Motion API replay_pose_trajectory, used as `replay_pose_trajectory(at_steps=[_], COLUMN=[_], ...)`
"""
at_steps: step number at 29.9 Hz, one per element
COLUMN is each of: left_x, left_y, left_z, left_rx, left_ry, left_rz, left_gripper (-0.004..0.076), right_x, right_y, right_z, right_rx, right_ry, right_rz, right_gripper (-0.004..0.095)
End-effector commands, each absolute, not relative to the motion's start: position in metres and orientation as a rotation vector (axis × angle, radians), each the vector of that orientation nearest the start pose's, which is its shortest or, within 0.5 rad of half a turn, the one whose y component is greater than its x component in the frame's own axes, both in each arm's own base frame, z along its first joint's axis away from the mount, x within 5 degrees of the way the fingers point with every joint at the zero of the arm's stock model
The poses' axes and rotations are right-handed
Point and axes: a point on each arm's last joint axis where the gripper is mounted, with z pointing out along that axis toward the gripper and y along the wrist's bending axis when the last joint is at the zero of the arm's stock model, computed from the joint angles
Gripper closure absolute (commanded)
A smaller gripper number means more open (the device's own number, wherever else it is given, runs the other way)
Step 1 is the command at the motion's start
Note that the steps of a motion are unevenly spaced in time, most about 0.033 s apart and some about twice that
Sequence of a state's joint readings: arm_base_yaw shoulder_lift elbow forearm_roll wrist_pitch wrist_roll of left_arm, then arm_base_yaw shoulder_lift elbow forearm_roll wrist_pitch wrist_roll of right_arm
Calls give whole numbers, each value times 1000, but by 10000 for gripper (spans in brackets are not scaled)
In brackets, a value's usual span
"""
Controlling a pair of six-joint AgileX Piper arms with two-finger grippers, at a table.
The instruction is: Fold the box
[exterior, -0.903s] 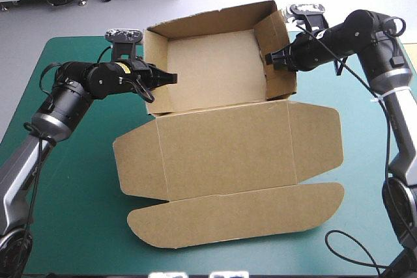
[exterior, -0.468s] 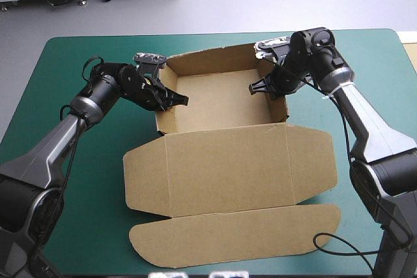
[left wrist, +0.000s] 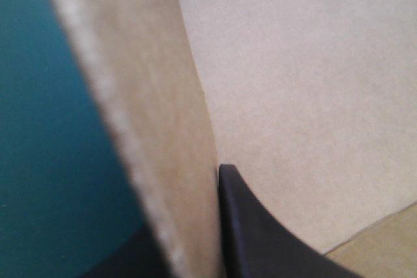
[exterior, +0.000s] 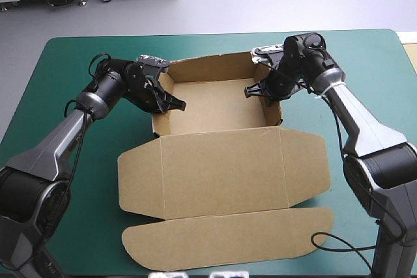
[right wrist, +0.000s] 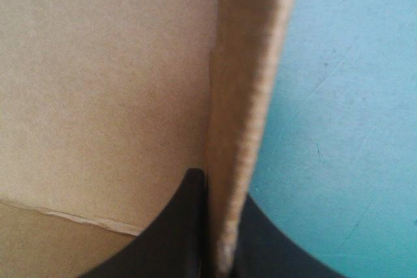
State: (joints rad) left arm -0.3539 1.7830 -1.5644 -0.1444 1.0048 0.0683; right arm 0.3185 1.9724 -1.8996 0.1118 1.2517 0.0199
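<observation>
Shifted slightly toward the left edge since just before, the brown box (exterior: 221, 161) lies mid-tabletop (exterior: 78, 226) on the teal-green cover, its open tray at the far side and its lid flat nearer. The left claw (exterior: 172, 102) is clamped on the tray's left wall, and the right claw (exterior: 255, 89) on its right wall.

The table (exterior: 91, 226) carries a teal-green cover (exterior: 378, 63), lying flat, rounded at both far corners, faintly scratched in places.

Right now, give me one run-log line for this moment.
box: open tray, lid flat | left gripper: shut on left wall | right gripper: shut on right wall
</observation>
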Motion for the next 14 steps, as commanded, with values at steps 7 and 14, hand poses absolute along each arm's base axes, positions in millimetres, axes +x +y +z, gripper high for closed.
replay_pose_trajectory(at_steps=[7,14], left_x=[343,339], left_y=[-152,-178], left_z=[311,300], left_rx=[644,730], left_ry=[2734,2720], left_rz=[-283,-137], left_gripper=[733,733], right_x=[394,393], right_y=[142,143], right_z=[335,335], right_rx=[-399,-396], right_ry=[2720,2721], right_rz=[275,289], right_gripper=[925,925])
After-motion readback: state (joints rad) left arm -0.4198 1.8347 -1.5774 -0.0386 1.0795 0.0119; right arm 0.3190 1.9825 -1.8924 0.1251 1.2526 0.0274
